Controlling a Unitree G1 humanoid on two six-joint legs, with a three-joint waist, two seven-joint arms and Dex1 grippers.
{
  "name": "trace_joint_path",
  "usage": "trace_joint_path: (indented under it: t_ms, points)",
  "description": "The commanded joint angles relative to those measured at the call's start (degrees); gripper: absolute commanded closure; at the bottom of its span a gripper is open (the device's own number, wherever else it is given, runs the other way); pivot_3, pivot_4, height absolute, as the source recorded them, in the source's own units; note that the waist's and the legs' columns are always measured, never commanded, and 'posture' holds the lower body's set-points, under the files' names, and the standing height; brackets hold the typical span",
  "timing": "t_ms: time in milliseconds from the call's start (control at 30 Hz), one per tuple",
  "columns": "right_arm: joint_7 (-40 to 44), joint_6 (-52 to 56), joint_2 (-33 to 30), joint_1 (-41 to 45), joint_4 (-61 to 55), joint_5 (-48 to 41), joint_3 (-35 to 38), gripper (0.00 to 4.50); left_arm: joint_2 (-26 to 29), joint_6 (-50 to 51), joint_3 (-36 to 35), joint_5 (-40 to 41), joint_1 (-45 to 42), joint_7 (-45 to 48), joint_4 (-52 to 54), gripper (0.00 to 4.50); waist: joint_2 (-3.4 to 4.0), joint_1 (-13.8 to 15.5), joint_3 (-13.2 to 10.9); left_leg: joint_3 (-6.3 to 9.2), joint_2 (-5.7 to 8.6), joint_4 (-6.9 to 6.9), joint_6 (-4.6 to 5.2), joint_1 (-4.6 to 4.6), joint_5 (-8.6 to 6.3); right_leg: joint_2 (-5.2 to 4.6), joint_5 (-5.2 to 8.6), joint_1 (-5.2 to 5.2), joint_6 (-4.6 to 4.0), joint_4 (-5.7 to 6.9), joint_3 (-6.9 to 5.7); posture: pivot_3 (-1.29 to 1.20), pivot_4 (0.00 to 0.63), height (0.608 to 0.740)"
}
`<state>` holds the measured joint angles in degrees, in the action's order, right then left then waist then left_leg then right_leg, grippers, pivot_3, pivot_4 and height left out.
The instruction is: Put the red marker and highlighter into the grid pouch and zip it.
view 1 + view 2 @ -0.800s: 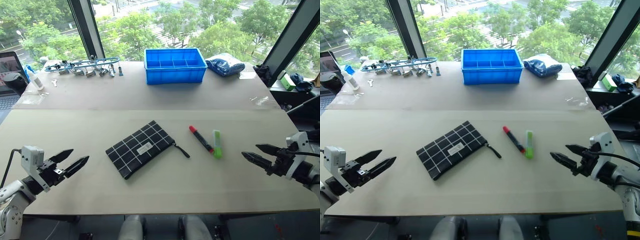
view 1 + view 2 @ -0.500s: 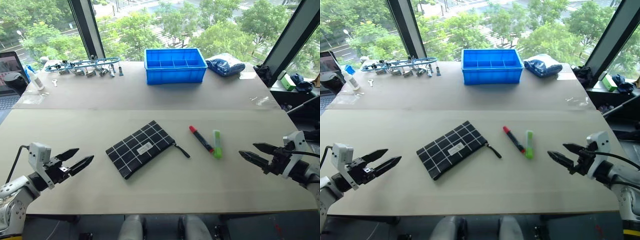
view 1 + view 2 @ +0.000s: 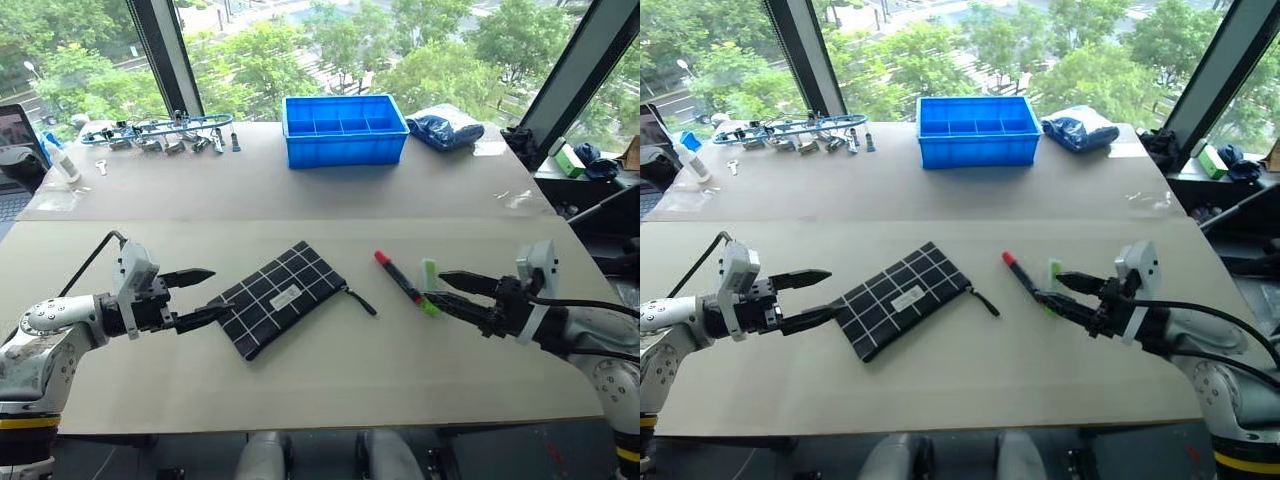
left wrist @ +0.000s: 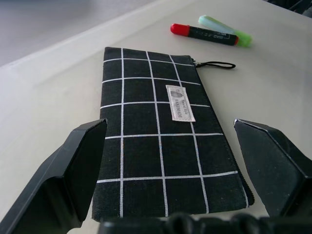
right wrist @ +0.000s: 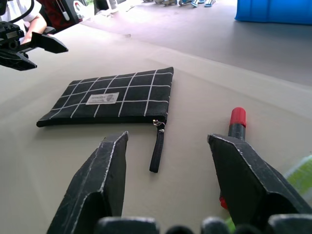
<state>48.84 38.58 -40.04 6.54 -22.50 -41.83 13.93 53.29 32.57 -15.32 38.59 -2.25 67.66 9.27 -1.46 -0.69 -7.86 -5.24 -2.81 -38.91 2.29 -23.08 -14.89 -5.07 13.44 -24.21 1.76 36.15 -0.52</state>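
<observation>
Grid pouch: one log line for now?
grid pouch: zipped, flat | left gripper: open at its end | right gripper: open by red marker, highlighter

A wide, pale table carried everything. Near its middle lay the grid pouch, flat and set at a slant, its black pull cord trailing toward the red marker. The highlighter lay just beside the marker. Along the far edge stood a blue plastic bin, with a blue bag beside it and a row of small metal tools well apart.
</observation>
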Motion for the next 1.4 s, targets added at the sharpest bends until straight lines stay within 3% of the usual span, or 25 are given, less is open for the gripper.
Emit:
trace_joint_path:
  t_ms: [33, 167, 200, 367, 633, 800, 967, 1100, 1233, 1400]
  points:
    - [-0.4, -0.3, 3.3, 6.0, -1.5, 0.7, -7.6, 3.10, 5.0, 1.6, -2.2, 2.4, 2.0, 7.6, 2.3, 0.00, -0.04, -0.3, 0.0, 0.02, -0.07, 0.03, -0.01, -0.02, 0.00, 0.08, -0.03, -0.02, -0.06, -0.06, 0.00, 0.00, 0.150, 0.740]
    - [0.8, -2.0, 7.0, 11.8, 3.2, 4.6, -14.8, 4.45, 4.9, -1.4, -2.5, 0.4, 3.0, 8.6, 0.4, 0.00, 0.08, 0.2, -0.1, 0.03, -0.05, 0.03, -0.04, 0.04, 0.02, 0.08, 0.01, -0.01, -0.11, 0.03, -0.06, 0.00, 0.150, 0.740]
    - [1.2, -2.5, 7.7, 12.8, 4.4, 5.4, -16.1, 4.49, 4.8, -1.9, -2.5, 0.0, 3.3, 8.7, 0.2, 0.00, 0.08, 0.5, -0.1, 0.03, -0.04, 0.02, -0.04, 0.02, 0.02, 0.07, 0.01, -0.01, -0.11, 0.03, -0.09, 0.00, 0.150, 0.740]
    - [-0.2, -8.7, 12.6, 20.7, 16.1, 19.1, -28.3, 4.49, 4.0, -4.1, -1.5, -1.9, 5.7, 8.4, 1.2, 0.00, 0.07, 0.2, -0.1, -0.07, 0.00, -0.03, -0.05, -0.10, 0.03, 0.01, 0.00, -0.08, -0.08, -0.01, -0.11, 0.00, 0.150, 0.740]
    - [-4.1, -22.6, 20.9, 33.7, 38.7, 33.9, -34.4, 4.49, 1.8, -9.1, -0.7, -7.4, 11.1, 5.2, 2.9, 0.00, 0.12, -0.1, -0.1, -0.31, -0.04, 0.00, -0.14, -0.17, 0.08, 0.06, 0.00, -0.19, -0.12, 0.06, -0.15, 0.00, 0.150, 0.740]
    - [-1.3, -26.9, 22.7, 34.9, 44.0, 37.5, -36.7, 4.49, -1.5, -13.8, -0.5, -10.7, 9.3, 0.3, 3.4, 0.00, 0.12, 0.1, -0.1, -0.36, 0.00, -0.01, -0.16, -0.20, 0.10, -0.03, 0.00, -0.16, -0.11, 0.04, -0.23, 0.00, 0.150, 0.740]
    - [-0.9, -28.0, 22.7, 34.6, 46.6, 40.4, -36.6, 4.49, -3.0, -25.8, 2.5, -19.1, 11.1, -1.3, 4.5, 0.00, 0.13, -0.2, -0.1, -0.36, -0.02, 0.02, -0.19, -0.15, 0.11, -0.01, -0.01, -0.15, -0.12, 0.06, -0.22, 0.00, 0.150, 0.740]
    - [-0.3, -28.3, 22.7, 34.3, 47.4, 40.8, -36.0, 4.49, -2.6, -29.4, 2.9, -20.9, 14.6, -0.7, 6.6, 0.00, 0.13, -0.2, -0.1, -0.42, -0.03, 0.04, -0.19, -0.12, 0.10, -0.03, -0.01, -0.14, -0.12, 0.06, -0.19, 0.00, 0.150, 0.740]
    - [-0.5, -28.3, 23.9, 34.4, 47.5, 40.4, -34.9, 4.49, -1.4, -41.0, 4.6, -26.3, 17.6, 1.4, 5.0, 0.00, 0.13, -0.1, -0.1, -0.42, -0.04, 0.04, -0.19, -0.10, 0.10, -0.04, -0.01, -0.14, -0.14, 0.07, -0.22, 0.00, 0.150, 0.740]
    - [-0.8, -27.6, 25.5, 33.6, 47.0, 40.0, -33.6, 4.49, -1.7, -45.3, 6.1, -28.3, 14.3, -0.3, 1.0, 0.00, 0.14, -0.1, -0.1, -0.42, -0.05, 0.04, -0.19, -0.09, 0.11, -0.06, -0.03, -0.14, -0.16, 0.08, -0.23, 0.00, 0.150, 0.740]
